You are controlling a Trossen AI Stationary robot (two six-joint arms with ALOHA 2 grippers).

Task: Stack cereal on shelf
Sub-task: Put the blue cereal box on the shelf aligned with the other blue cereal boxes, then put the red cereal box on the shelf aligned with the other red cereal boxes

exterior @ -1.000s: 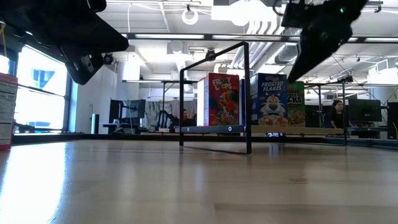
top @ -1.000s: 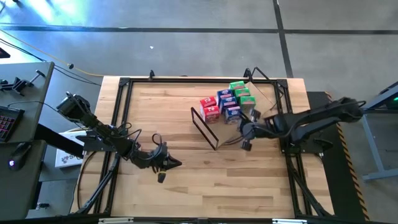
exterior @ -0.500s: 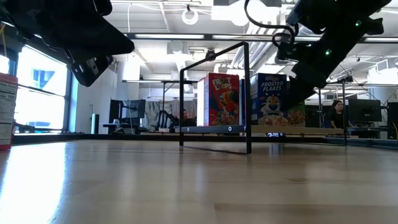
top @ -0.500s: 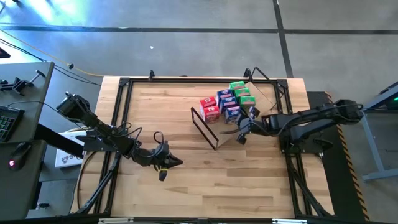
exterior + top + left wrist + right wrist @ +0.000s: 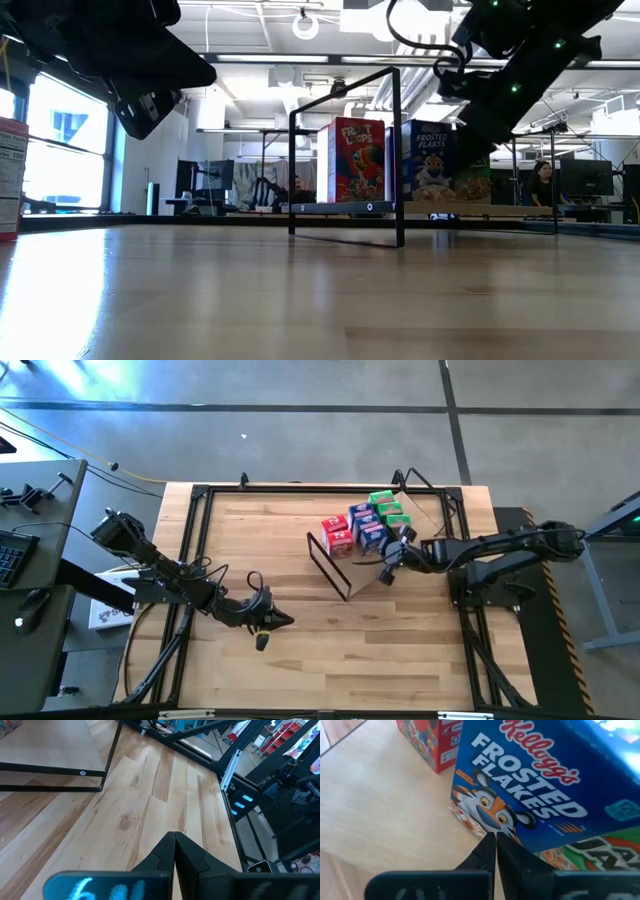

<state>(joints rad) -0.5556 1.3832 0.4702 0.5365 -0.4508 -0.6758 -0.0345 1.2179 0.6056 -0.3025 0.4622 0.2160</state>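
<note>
Right gripper (image 5: 495, 840) now nearer Frosted Flakes box (image 5: 540, 795), fingers together

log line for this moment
left pincer: shut, idle over table | right pincer: shut, at blue cereal box | shelf: boxes grouped

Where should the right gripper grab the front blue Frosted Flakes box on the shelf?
Probably across the narrow sides of the blue cardboard Frosted Flakes box, approaching its printed front. It stands upright on the slanted plywood shelf, with a red box close beside it. The right gripper, shut, already faces it.
</note>
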